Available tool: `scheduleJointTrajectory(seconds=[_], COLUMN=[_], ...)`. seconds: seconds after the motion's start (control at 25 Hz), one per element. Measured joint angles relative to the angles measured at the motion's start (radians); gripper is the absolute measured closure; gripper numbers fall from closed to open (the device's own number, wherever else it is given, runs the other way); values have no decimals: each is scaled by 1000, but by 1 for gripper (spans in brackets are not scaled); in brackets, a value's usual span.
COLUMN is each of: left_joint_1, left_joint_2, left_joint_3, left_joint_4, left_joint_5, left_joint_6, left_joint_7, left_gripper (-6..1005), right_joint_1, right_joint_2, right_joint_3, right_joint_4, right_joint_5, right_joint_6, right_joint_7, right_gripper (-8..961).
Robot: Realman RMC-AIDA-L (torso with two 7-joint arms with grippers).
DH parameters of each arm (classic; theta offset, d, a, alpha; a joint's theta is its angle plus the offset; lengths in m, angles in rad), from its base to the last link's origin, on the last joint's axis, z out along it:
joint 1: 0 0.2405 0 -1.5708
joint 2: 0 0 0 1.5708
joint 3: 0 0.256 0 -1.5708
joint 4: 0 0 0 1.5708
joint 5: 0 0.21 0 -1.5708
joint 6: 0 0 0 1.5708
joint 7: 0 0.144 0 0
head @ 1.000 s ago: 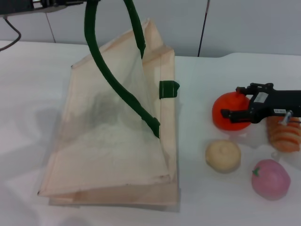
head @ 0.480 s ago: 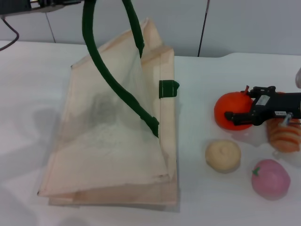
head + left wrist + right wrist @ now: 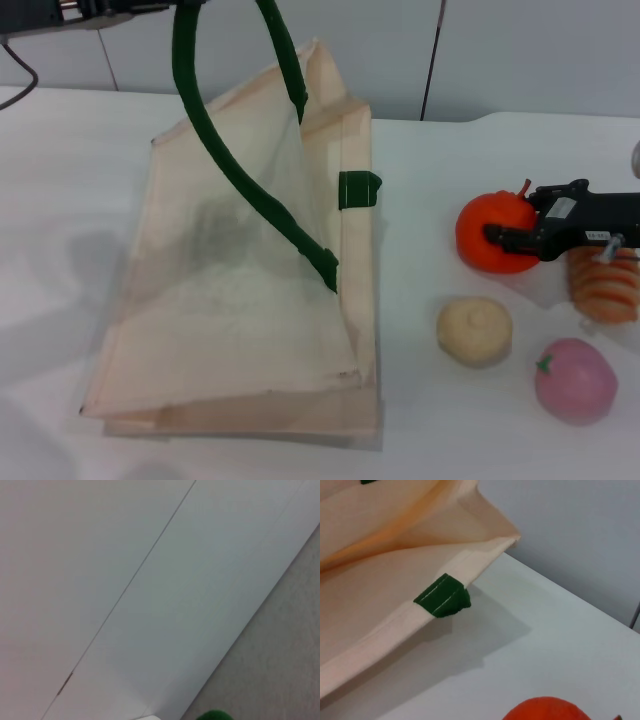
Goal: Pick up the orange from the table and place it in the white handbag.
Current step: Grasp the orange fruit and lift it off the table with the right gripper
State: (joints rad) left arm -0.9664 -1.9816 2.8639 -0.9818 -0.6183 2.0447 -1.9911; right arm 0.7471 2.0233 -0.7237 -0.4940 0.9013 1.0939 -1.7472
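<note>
Plain white table [image 3: 60, 200], faintly grey where shadows fall. Cream, off-white bag [image 3: 230, 300] across the left half, slightly translucent, with dark green rope handles [image 3: 235, 165] and a small dark green tab [image 3: 358, 189] stitched in pale thread on its right edge. Bright orange fruit [image 3: 493, 233] near the right edge, dark reddish stem on top, glossy. Black right gripper [image 3: 515, 215] against it. Orange-and-cream striped item [image 3: 604, 283] at the right edge. Pale beige round bun [image 3: 474, 331] below. Pink fruit [image 3: 575, 380] with a green stem toward the lower right corner. Pale grey wall panels [image 3: 500, 50] behind.
</note>
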Motion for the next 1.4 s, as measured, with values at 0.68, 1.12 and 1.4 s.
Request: scheduleJointTrajectory(seconds=[0.68,1.12,1.4], left_joint_1=[3,4,4], left_joint_2=[2,4,9], left_joint_3=[0,0,0], left_joint_4=[0,-3,1], left_joint_5=[0,0,-3], left_joint_6=[0,0,0], left_joint_7=[-2,-9,-11], left_gripper=[862,862,862], right_joint_1=[-3,-10,-10], right_joint_2=[-3,-2,-3], right_joint_3=[-2,6,8], right_joint_4=[-4,-28,-29], right_joint_5=[-5,2,4], right_joint_6=[16,42,43], right_joint_7=[-1,0,0], right_gripper=[520,618,648])
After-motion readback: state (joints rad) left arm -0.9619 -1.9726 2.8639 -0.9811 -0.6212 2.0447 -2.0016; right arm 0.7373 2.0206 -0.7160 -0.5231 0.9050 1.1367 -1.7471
